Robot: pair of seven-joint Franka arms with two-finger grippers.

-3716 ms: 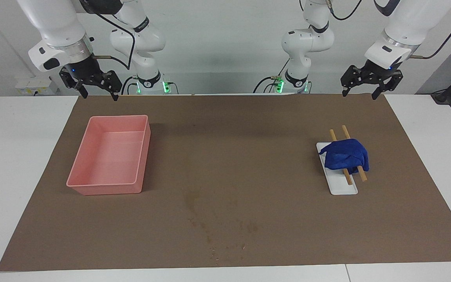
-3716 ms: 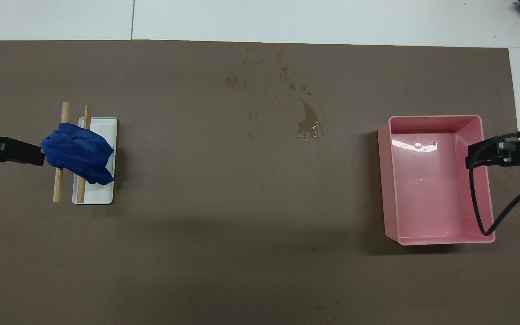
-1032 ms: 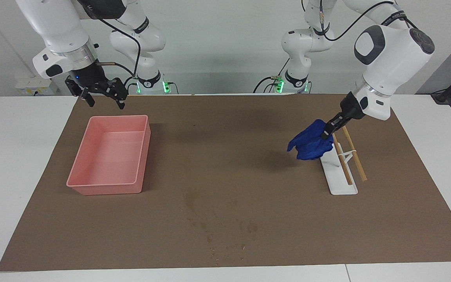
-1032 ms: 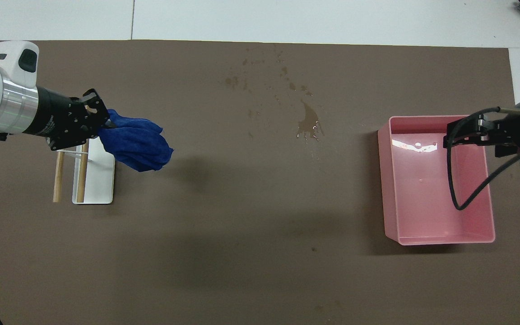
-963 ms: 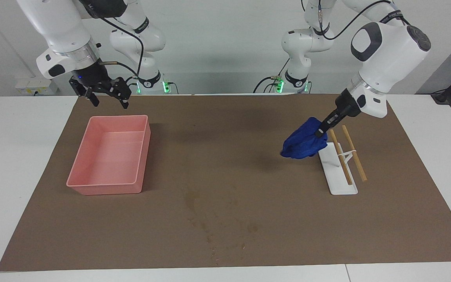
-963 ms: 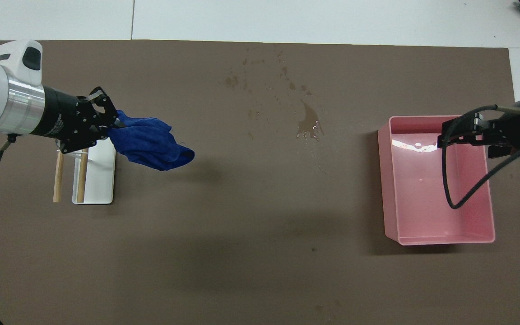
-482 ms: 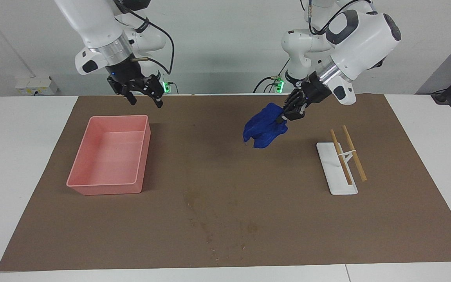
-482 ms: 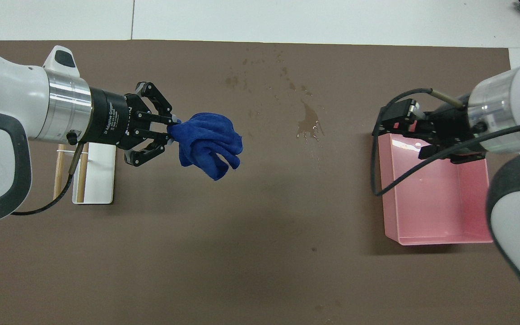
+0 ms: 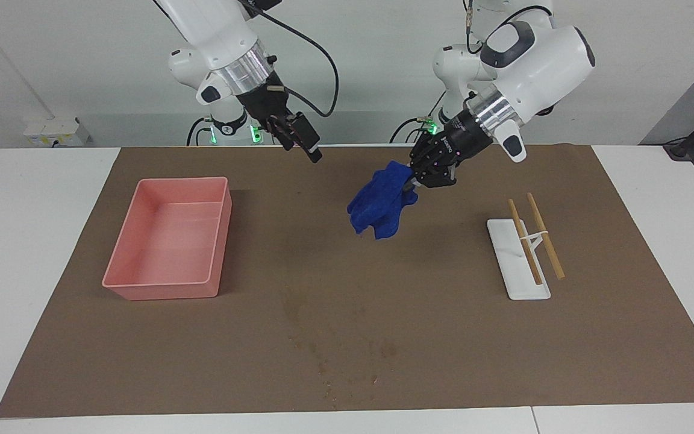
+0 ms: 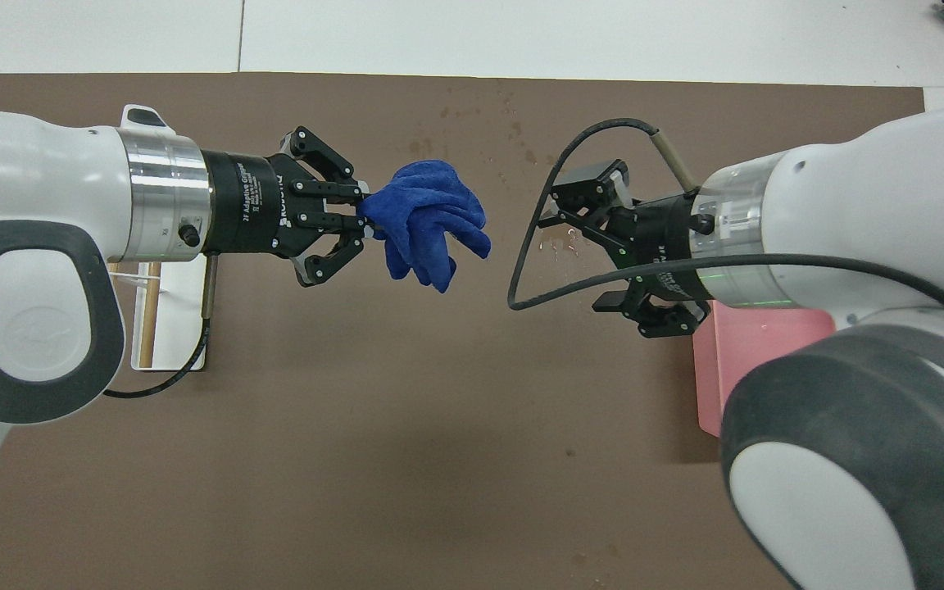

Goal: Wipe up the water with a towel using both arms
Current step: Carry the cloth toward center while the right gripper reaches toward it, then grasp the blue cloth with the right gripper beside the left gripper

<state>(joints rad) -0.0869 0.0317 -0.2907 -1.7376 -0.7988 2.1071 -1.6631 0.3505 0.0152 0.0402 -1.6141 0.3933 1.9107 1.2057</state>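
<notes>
The towel [image 9: 381, 202] hangs in the air as a bunched blue lump, clear of the brown mat [image 9: 443, 337], over the middle of the table. My left gripper [image 9: 414, 179] has its fingers pinched together on the towel's upper edge; the cloth droops below it and touches nothing else.

The water [image 9: 329, 346] lies as a faint streak with speckled blotches on the mat, farther from my bases than the towel and wholly untouched. No wiping has begun.

Step in hand, by my judgement: carrying the towel toward a meeting with my other arm. My right gripper [image 10: 603, 250] is raised over the mat between the pink tray [image 9: 169, 238] and the towel, pointed at the cloth, its fingers spread wide and holding nothing. A clear gap separates it from the towel.

Next move, as I assess it: bring the right gripper onto a free fold, close on it, then spread the cloth between both grippers and lower it onto the wet patch. The loose lump offers no clean edge, so the right gripper may catch only a thin fold.

The white stand with two wooden rods [image 9: 528, 250] sits bare toward my left arm's end of the table.
</notes>
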